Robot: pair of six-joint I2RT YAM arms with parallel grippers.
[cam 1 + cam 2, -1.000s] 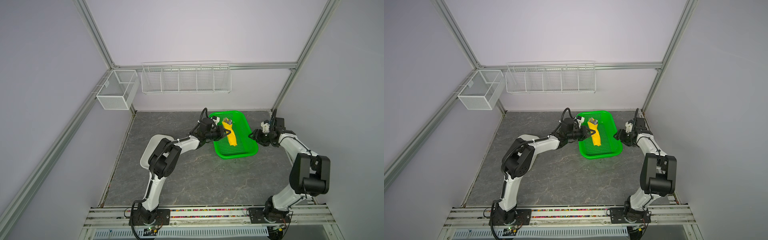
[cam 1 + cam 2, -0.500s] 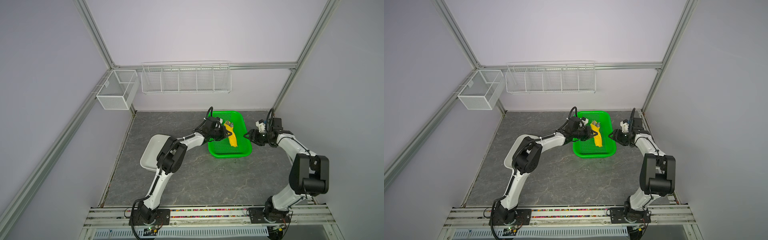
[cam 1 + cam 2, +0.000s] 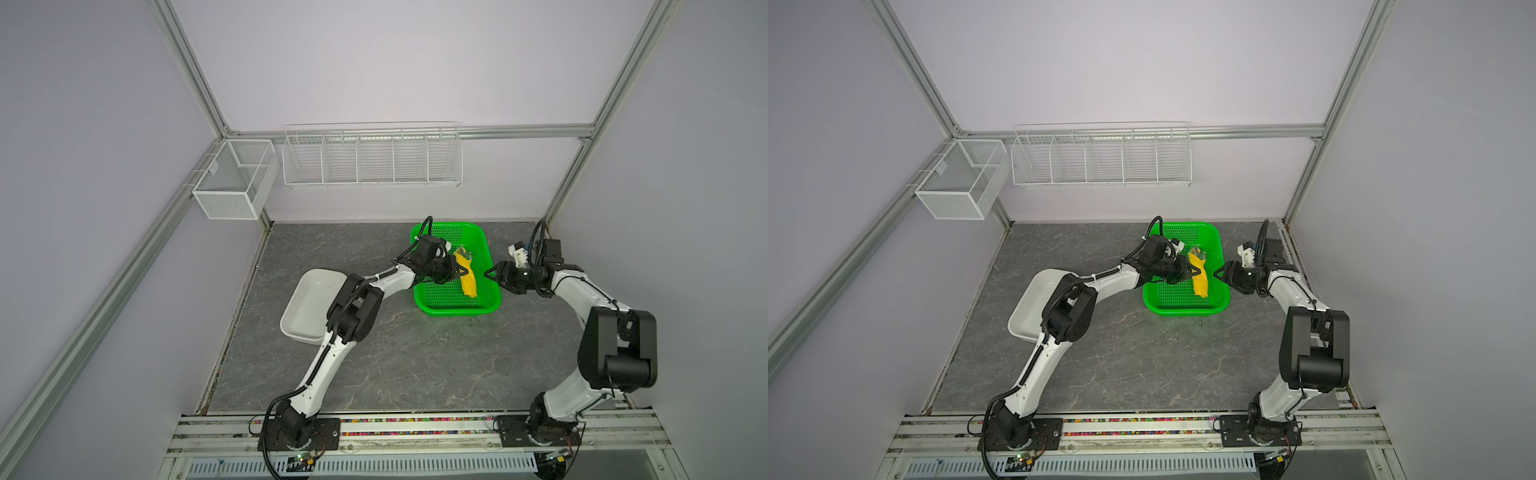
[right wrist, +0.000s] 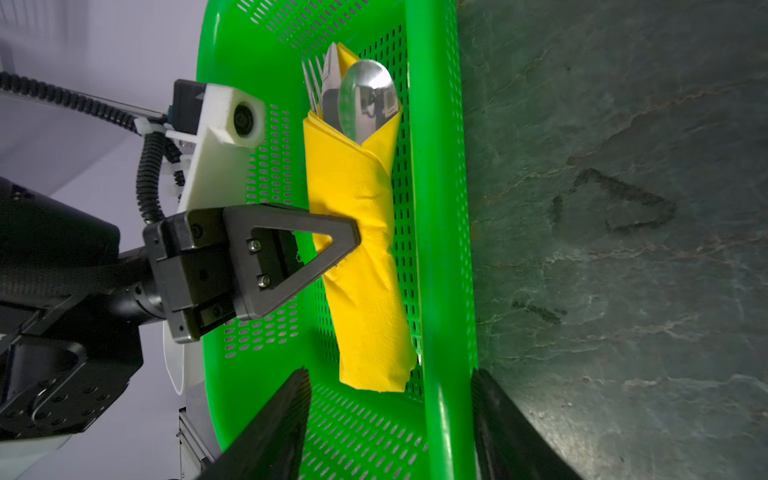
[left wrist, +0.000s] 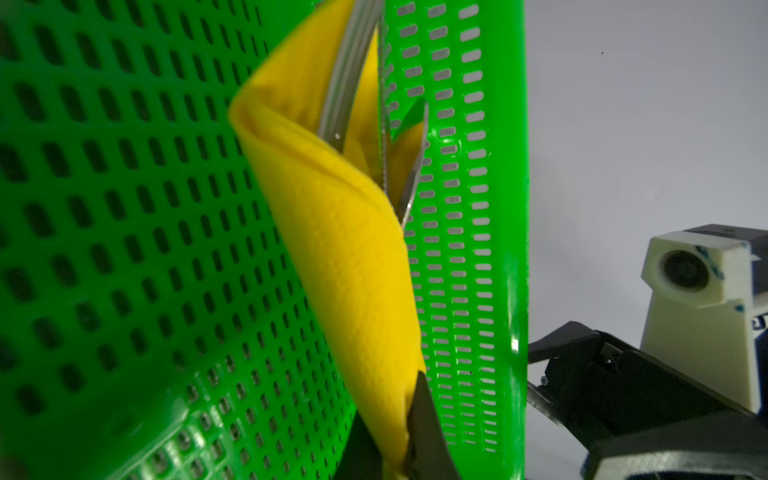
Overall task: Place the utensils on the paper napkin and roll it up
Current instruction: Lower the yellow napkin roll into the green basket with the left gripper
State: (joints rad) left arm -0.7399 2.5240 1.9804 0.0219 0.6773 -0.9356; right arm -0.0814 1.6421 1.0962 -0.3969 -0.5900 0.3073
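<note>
Left claw: jaws together, clamped on the bright yellow paper napkin. In both top views it reaches in from the roll's 9 o'clock side. In the left wrist view the yellow paper is nipped between the two dark fingers.

Napkin: rolled into a tube inside the green perforated plastic basket. It lies close along the basket's 3 o'clock wall, long axis running 12 to 6.

Slim silver metal utensils: spoon bowl and fork tines stick out of the roll's 12 o'clock end. The handles are hidden in the paper.

Right claw: jaws apart, holding nothing, at the basket's 3 o'clock wall. In the right wrist view one finger is inside the basket and one outside, with the rim between. Contact with the rim: cannot tell.

Basket sits toward 1 o'clock on the grey marbled tabletop. White oblong plastic tray sits toward 9 o'clock, well apart from the basket.
</note>
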